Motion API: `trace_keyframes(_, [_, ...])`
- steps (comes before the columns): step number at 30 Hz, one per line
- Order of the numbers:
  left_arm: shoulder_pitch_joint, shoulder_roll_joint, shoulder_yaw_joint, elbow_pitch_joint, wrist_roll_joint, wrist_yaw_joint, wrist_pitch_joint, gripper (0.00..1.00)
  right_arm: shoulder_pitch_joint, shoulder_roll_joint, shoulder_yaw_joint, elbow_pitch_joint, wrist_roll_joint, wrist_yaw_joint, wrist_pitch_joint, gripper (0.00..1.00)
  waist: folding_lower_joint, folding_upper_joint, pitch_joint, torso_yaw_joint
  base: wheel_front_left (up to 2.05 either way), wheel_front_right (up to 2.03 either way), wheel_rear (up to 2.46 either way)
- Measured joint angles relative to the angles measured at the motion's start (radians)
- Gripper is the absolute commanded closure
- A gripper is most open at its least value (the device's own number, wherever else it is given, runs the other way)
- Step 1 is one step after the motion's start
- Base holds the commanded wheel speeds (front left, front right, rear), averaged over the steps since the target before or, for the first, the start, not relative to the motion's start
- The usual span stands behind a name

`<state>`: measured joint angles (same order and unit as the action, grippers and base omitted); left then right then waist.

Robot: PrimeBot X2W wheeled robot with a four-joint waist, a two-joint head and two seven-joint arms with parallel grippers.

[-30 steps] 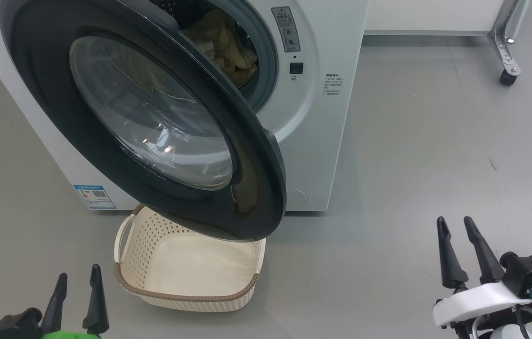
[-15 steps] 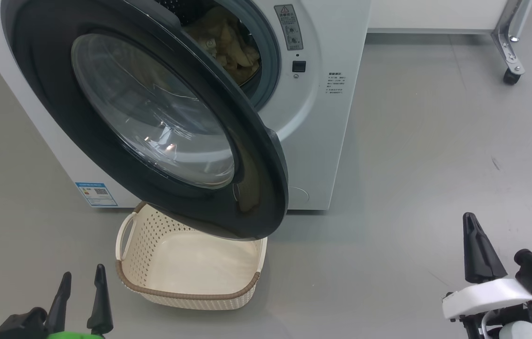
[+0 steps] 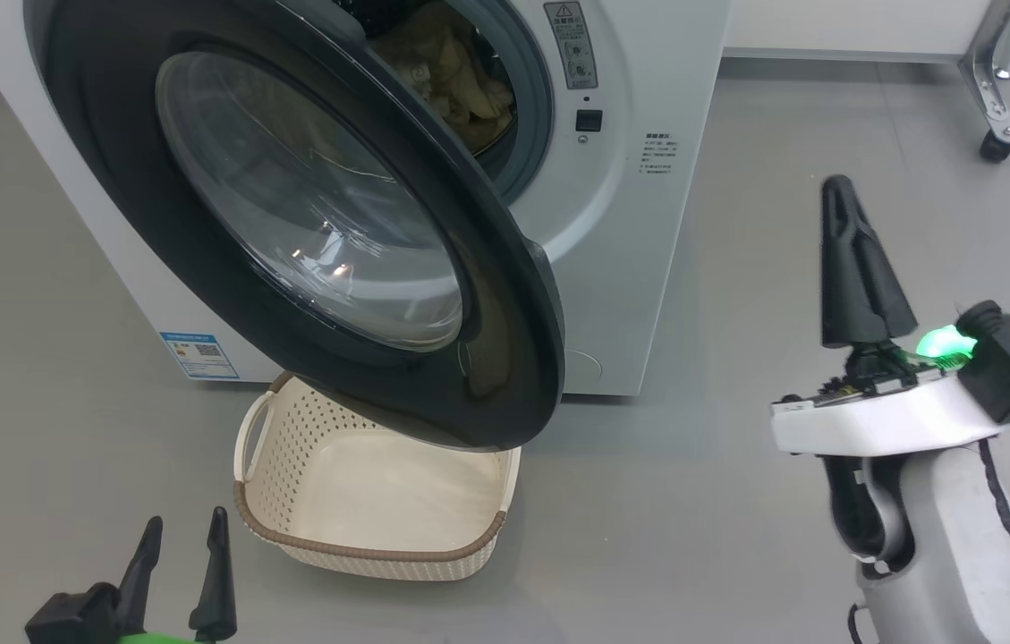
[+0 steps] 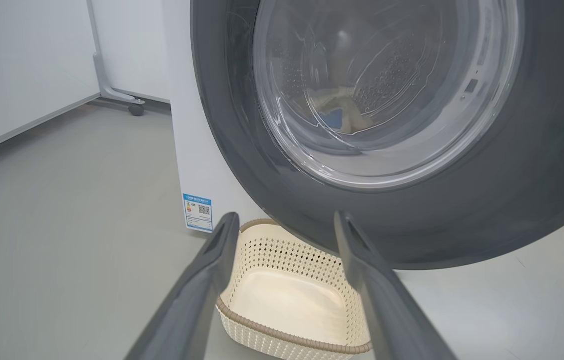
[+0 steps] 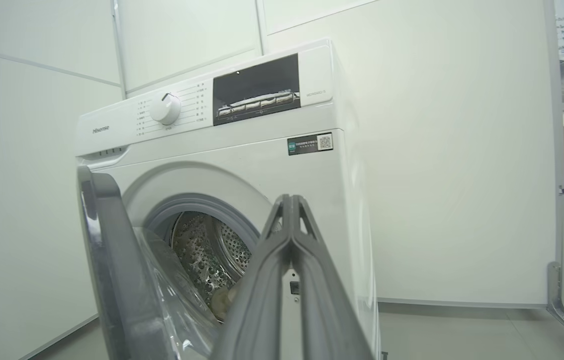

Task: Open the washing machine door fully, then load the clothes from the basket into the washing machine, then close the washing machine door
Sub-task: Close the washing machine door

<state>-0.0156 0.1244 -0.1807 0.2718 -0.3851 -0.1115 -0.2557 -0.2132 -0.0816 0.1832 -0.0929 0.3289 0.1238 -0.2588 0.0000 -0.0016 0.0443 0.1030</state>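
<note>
The white washing machine [image 3: 621,268] has its black-rimmed door [image 3: 308,206] standing ajar over the basket [image 3: 361,546]. Cream-yellow clothes [image 3: 455,76] lie in the drum behind the door. Nothing lies in the cream basket on the floor below the door. My left gripper [image 3: 182,537] is open at the lower left, beside the basket; in the left wrist view its fingers [image 4: 207,280] frame the basket [image 4: 286,300] and the door [image 4: 386,115]. My right gripper [image 3: 840,192] is raised to the right of the machine, shut on nothing; its fingertips [image 5: 289,205] point at the machine's front [image 5: 272,165].
Grey floor spreads to the right of the machine. A wheeled metal frame leg [image 3: 997,116] stands at the back right, below a white panel wall. A blue sticker [image 3: 198,353] marks the machine's lower left front.
My right gripper closed and rose well up, to the right of the machine. The head camera shifted slightly. The left gripper, the door and the basket have kept their places.
</note>
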Motion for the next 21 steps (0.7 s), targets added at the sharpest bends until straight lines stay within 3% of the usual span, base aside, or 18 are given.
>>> trace_keyframes(11, [-0.001,-0.009,-0.020,0.014,0.019,-0.001,0.000,0.00,-0.080,-0.003,0.343,-0.028,0.026,0.000,0.000,1.00,0.0000,0.0000,-0.011,0.048,0.00,0.00,0.00])
trace_keyframes(21, [-0.032,-0.023,-0.051,0.007,0.057,-0.002,0.000,0.00,-0.081,-0.028,0.506,0.093,0.043,0.000,0.000,1.00,0.0000,0.0000,0.024,0.092,0.00,0.00,0.00])
